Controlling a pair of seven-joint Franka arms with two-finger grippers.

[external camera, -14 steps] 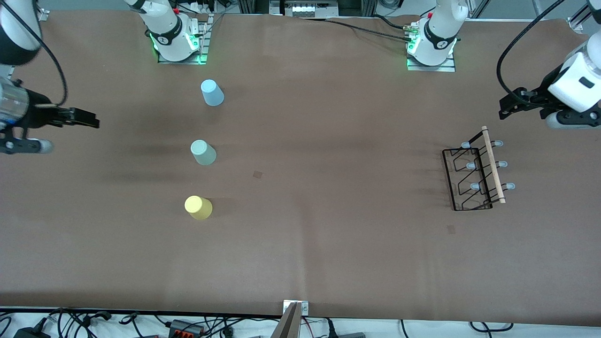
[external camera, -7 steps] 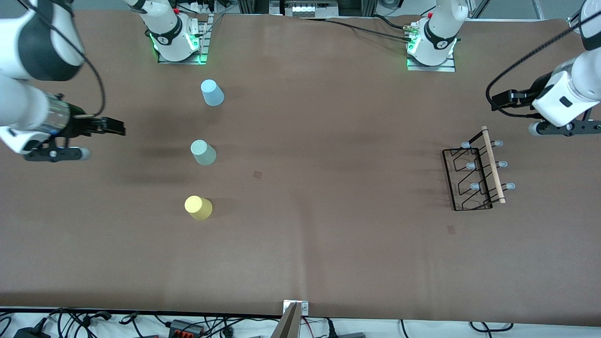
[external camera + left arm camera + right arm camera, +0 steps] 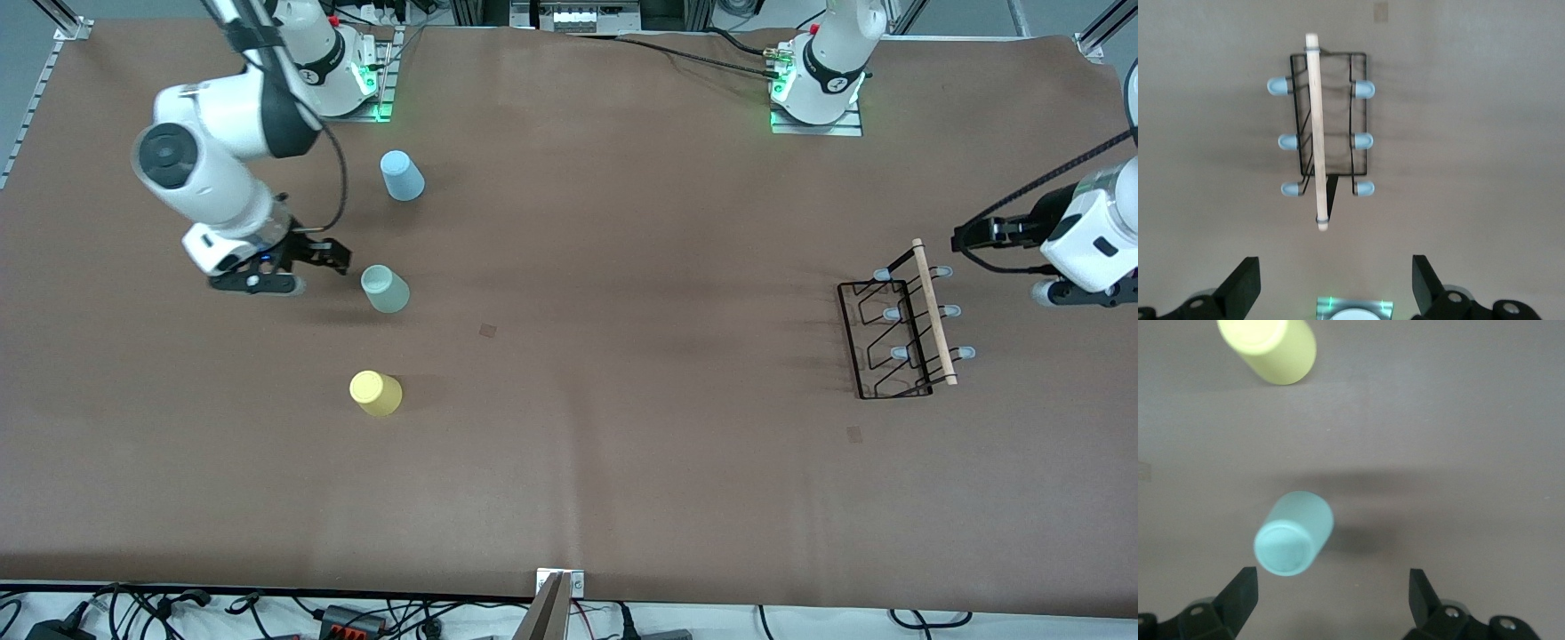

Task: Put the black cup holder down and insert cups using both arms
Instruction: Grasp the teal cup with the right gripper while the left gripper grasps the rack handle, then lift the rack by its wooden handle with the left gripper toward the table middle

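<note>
While hovering wide open just beside grey-green cup [image 3: 386, 289], right gripper [image 3: 331, 255], yellow cup [image 3: 376, 393] at its six o'clock, blue cup [image 3: 402, 175] at twelve, left gripper [image 3: 966, 236] spread wide near black cup holder [image 3: 898, 333].

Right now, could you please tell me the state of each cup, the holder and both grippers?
Black cup holder: on the table, empty.
Grey-green cup: upside down, free.
Yellow cup: upside down, free.
Light blue cup: upside down, free.
Right gripper: open, beside the grey-green cup.
Left gripper: open, near the holder.
</note>
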